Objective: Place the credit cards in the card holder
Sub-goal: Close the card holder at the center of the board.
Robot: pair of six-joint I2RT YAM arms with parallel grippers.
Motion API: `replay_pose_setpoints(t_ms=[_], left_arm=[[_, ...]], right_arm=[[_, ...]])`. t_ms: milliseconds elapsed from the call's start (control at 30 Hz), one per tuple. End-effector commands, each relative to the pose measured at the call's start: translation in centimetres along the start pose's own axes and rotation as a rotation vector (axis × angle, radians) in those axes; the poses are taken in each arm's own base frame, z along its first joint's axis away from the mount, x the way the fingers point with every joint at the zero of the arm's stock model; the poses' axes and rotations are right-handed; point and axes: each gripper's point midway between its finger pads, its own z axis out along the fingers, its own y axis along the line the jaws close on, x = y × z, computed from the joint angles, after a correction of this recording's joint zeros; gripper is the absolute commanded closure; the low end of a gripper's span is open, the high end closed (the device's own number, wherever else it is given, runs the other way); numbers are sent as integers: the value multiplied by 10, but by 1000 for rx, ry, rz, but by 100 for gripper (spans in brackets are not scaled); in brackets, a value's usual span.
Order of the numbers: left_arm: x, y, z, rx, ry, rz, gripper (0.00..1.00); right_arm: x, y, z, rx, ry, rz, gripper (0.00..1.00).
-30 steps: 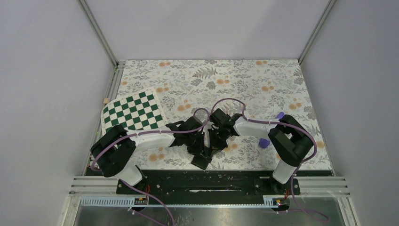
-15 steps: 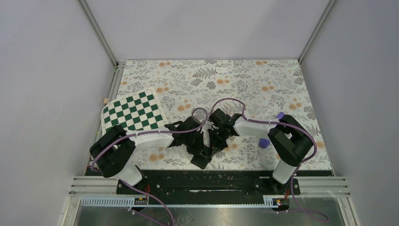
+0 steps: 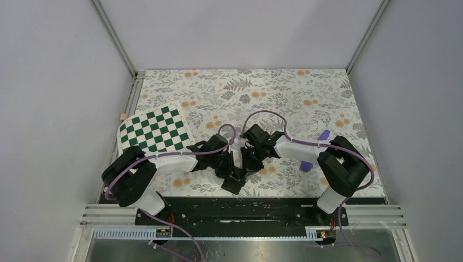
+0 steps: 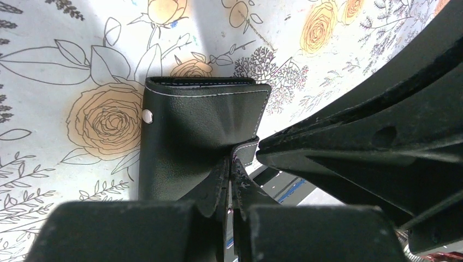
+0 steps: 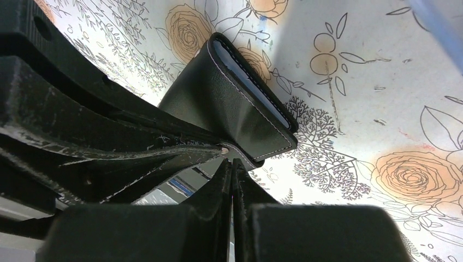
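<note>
At the near middle of the table [image 3: 306, 93], seen from above, the left arm [image 3: 174, 161] and right arm [image 3: 295, 147] meet over the black card holder [image 3: 235, 184], which lies closed just by the near edge. A checkered board [image 3: 155, 130] sits well off to the left and a purple cylinder [image 3: 307, 165] lies beside the right arm. Neither is in your way. You cannot pick out the credit cards in this view, and the closed card holder most likely hides them.

From the left wrist, the left end effector [image 4: 230, 166] is pinched tight on a fold of the card holder's cover, and the leather creases toward its tips. The snap tab [image 4: 247, 152] sticks out just beside that fold, with the other arm's black finger touching it from the right.

From the right wrist, the right end effector [image 5: 232, 164] is closed narrow on that same tab, as far as you can tell.

Treat the card holder as light, soft and floppy. It will likely bend rather than swing open, so hold it by the cover edge and the tab and pull gently apart. Your main obstruction is that the two end effectors crowd each other. The cards should be thin, stiff and slick, so they will probably be hard to grip.
</note>
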Motion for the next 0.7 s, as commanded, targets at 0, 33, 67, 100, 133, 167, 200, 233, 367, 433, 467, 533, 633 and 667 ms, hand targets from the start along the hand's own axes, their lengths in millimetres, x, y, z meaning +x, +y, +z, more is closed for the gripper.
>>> replay_pose_setpoints(t_ms=[0,33,67,100,133,167,200,233,367,433,467,533,633,667], left_arm=[[-6,2,-2,9,-32,16,100],[-6,1,-3,11,-31,16,100],[-6,0,-3,13,-31,18,100],[-6,0,-4,14,-29,21,100],[-7,0,-5,14,-30,23,100],[-7,-1,-5,13,-29,25,100],[-7,-2,-6,14,-28,31,100],[-7,-3,-7,12,-24,38,100],[-9,-4,-11,-19,-8,68,100],[-11,-5,-14,-25,-11,81,100],[-13,-7,-16,-23,-15,88,100],[-14,-9,-18,-23,-19,95,100],[-16,-13,-19,-13,-26,102,100],[-17,-13,-19,-12,-29,104,100]], right_arm=[[-2,9,-5,-30,-19,-49,100],[-4,8,-4,-25,-21,-48,100],[-5,8,-4,-19,-22,-48,100],[-6,9,-3,-16,-20,-48,100],[-7,8,-2,-10,-16,-46,100],[-8,9,-2,-4,-15,-47,100],[-10,8,-1,3,-15,-47,100],[-11,7,1,11,-14,-50,100],[-13,2,8,54,10,-36,100],[-12,-2,11,81,21,-33,100],[-12,-4,12,94,27,-30,100],[-10,-7,13,113,32,-28,100],[-7,-10,14,124,38,-22,100],[-7,-12,15,127,42,-20,100]])
